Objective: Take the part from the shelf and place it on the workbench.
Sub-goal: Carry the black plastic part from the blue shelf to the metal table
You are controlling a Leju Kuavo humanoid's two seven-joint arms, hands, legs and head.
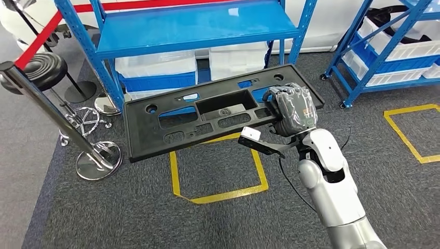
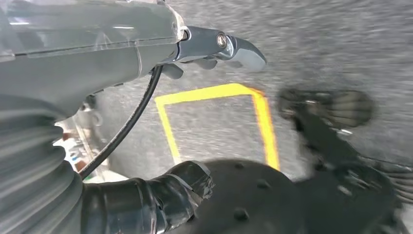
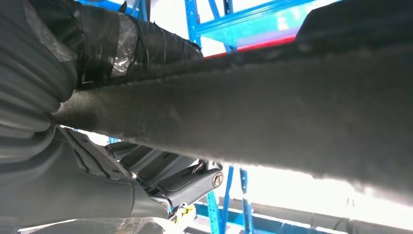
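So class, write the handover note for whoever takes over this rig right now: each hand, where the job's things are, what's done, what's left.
Right hand: grips the long black part near one end, holding it up roughly level above the carpet.
Left hand: holds nothing, hanging over the floor above a yellow taped square.
Part: off the blue shelf, in front of it.
Done: part taken from the shelf.
Left: carry it to the workbench and set it down. The far end is unsupported, so it may tip; move gently.
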